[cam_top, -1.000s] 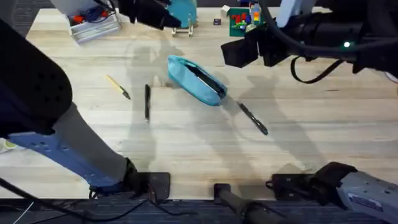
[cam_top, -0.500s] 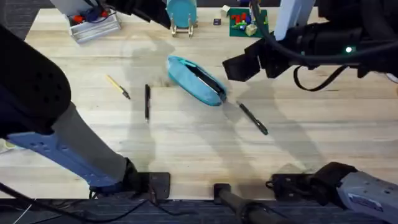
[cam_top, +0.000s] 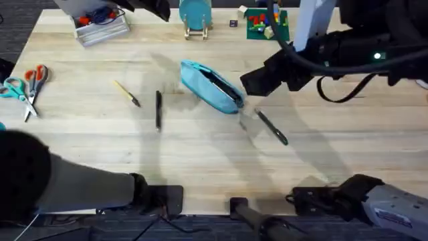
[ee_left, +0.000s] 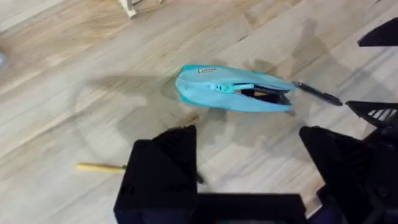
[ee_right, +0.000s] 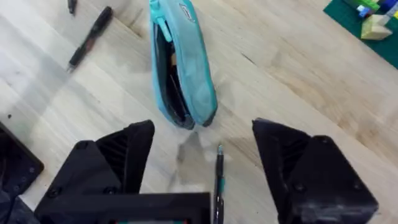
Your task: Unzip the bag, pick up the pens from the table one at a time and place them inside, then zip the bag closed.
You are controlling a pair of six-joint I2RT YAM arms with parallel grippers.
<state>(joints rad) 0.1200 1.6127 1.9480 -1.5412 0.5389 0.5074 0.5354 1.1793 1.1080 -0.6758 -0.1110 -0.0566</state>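
My right hand [ee_right: 202,168] hangs open, jaws spread wide, over the pen [ee_right: 218,180] lying between them at lower centre of the right wrist view. To take it cleanly I judge I should descend straight, keep the jaws square across the barrel and close at mid-length. The bag [ee_right: 180,68], unzipped, lies just above that pen's tip, near but apart. The left hand [ee_left: 249,180] also stands open, high over the tabletop [cam_top: 200,161]. The second pen [cam_top: 158,109] lies left of centre overhead.
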